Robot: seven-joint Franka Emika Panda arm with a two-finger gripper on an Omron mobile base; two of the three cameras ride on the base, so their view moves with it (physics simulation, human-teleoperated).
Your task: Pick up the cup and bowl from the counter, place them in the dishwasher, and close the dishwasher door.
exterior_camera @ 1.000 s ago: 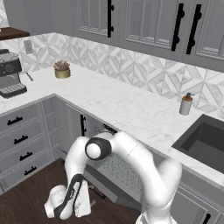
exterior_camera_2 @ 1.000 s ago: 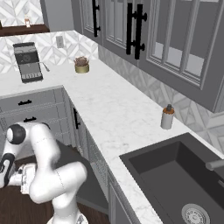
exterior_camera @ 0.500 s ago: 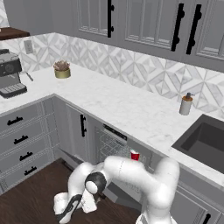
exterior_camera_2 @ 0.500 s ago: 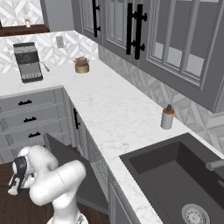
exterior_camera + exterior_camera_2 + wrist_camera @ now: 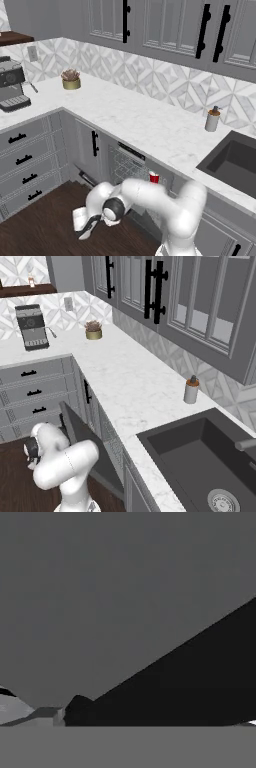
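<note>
The red cup (image 5: 154, 177) stands upright in the wire rack (image 5: 124, 165) of the dishwasher, under the white counter (image 5: 140, 125). The bowl is hidden. The dishwasher door (image 5: 85, 441) hangs half raised, slanting out from the cabinet front. My arm is bent low, and the gripper (image 5: 86, 230) sits near the floor, in front of and below the door's outer edge. Its fingers read as one dark shape. In the hand view the flat grey door panel (image 5: 100, 587) is very close, with a black wedge at the lower right.
A coffee machine (image 5: 12, 90) and a potted plant (image 5: 71, 80) stand at the counter's left end. The soap dispenser (image 5: 212, 120) is beside the dark sink (image 5: 235, 160). Grey drawers (image 5: 25, 165) line the left, above the wooden floor (image 5: 40, 230).
My arm has bent lower, with the gripper still near the floor. The dishwasher door has tipped up from lower to about half raised. The cup has stayed in the rack.
</note>
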